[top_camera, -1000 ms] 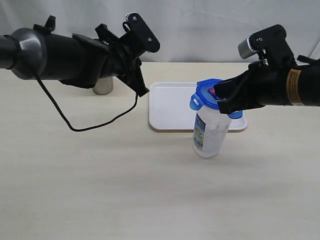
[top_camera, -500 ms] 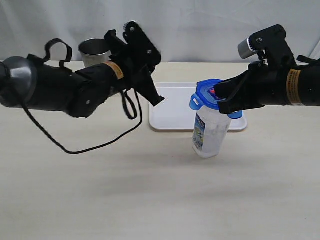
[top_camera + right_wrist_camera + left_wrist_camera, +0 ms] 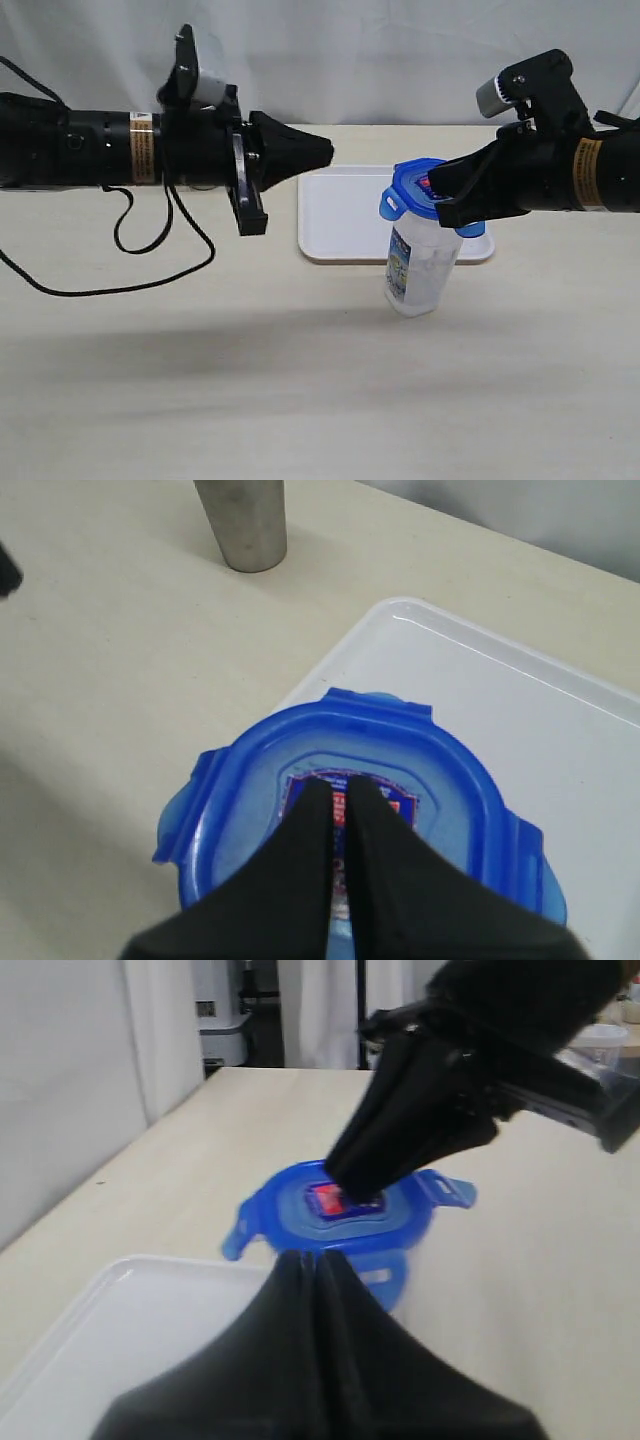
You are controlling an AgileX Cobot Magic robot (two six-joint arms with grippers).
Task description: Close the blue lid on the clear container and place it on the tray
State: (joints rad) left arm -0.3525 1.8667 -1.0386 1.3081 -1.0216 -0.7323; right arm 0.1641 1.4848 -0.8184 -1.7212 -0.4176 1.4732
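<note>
- The left fingers point(image 3: 305, 152), clenched and empty, had swung level, pointing toward 3 o'clock at the blue lid point(image 3: 408, 186).
- The right fingers point(image 3: 465, 188), also clenched, still pressed on the lid's sticker.
- The clear container point(image 3: 415, 272) stood on the table point(image 3: 200, 380) at 5 o'clock from the tray point(image 3: 335, 215). Its flaps looked unlatched, so closing likely remained.

Print on the blue lid point(image 3: 407, 188) and clear container point(image 3: 420, 272) is unreadable.
</note>
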